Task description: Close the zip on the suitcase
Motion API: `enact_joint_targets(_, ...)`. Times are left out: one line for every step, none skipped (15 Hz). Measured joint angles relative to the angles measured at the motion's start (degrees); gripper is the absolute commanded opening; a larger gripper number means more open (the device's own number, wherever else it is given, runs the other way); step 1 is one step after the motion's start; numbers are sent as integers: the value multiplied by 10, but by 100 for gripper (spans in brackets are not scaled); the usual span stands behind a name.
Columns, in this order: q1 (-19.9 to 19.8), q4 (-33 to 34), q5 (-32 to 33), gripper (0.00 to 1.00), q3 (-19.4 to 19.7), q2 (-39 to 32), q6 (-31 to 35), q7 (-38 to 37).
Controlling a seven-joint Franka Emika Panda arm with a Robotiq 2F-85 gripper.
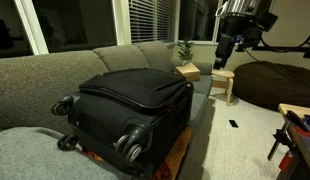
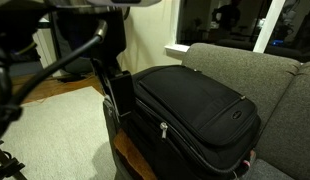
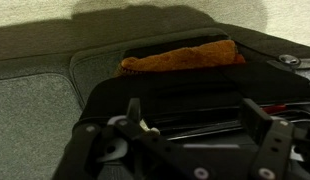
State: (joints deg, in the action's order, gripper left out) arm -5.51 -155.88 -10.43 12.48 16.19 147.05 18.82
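The black suitcase (image 1: 135,100) lies flat across a grey sofa, its wheels (image 1: 130,148) toward the camera in an exterior view. The zip (image 2: 200,152) runs as a thin dark line round the lid edge, and a small silvery pull (image 2: 163,128) hangs on the side wall. My gripper (image 1: 227,47) hangs in the air beyond the suitcase's far end, apart from it. In the wrist view the gripper (image 3: 195,115) is open with nothing between its fingers (image 3: 133,110), above the suitcase's dark top (image 3: 175,85). An orange-brown strip (image 3: 180,55) shows past the black edge.
The grey sofa (image 1: 55,70) runs behind and beside the suitcase. A small wooden side table (image 1: 224,80) and a potted plant (image 1: 184,48) stand near the arm. A dark beanbag (image 1: 275,85) lies on the floor. Orange-brown cloth (image 1: 180,152) shows under the suitcase.
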Motion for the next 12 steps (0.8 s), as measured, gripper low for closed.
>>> enact_joint_targets(2, 0, -8, 100, 3, -5, 4, 8)
enact_joint_targets(4, 0, -16, 100, 4, -11, 10, 13)
enact_joint_targets(4, 0, -23, 100, 6, -16, 16, 19)
enact_joint_targets(4, 1, -32, 100, 7, -22, 22, 26)
enact_joint_targets(5, 2, -41, 100, 9, -28, 28, 33)
enact_joint_targets(5, 4, -50, 100, 10, -34, 33, 40)
enact_joint_targets(5, 7, -59, 100, 11, -41, 36, 48)
enact_joint_targets(6, 10, -68, 100, 12, -48, 38, 56)
enact_joint_targets(6, 14, -78, 100, 13, -54, 39, 63)
enact_joint_targets(6, 19, -88, 100, 13, -61, 40, 73)
enact_joint_targets(6, 23, -97, 100, 13, -68, 41, 80)
enact_joint_targets(6, 28, -105, 100, 13, -74, 41, 87)
